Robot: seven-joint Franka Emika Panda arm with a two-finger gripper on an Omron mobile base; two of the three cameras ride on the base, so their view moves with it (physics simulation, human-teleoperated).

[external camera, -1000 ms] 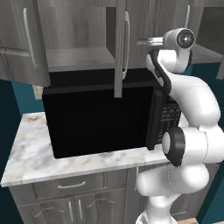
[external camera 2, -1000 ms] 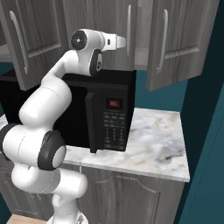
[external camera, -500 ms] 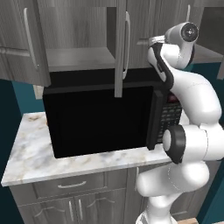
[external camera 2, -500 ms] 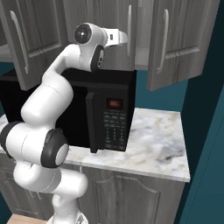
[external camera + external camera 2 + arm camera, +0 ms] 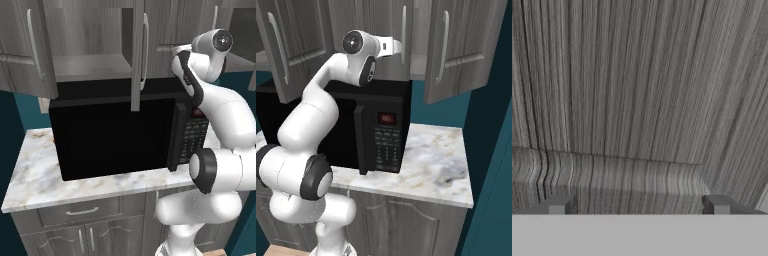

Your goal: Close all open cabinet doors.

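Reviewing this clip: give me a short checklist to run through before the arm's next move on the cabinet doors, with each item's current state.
1. Gripper open, nothing held: ok; fingers stand wide apart.
2. Hand facing a cabinet panel: ok; grey wood grain lies right ahead in the hand view.
3. Fingers touching that panel: cannot tell.
4. Left cabinet door closed: not ok, it swings out.
5. Middle cabinet door closed: not ok, it stands edge-on.
6. Right cabinet door closed: not ok, it angles outward.

Open cabinet doors (image 5: 137, 55) hang above a microwave (image 5: 115, 135) standing on the counter (image 5: 436, 165), drawers (image 5: 80, 212) below.
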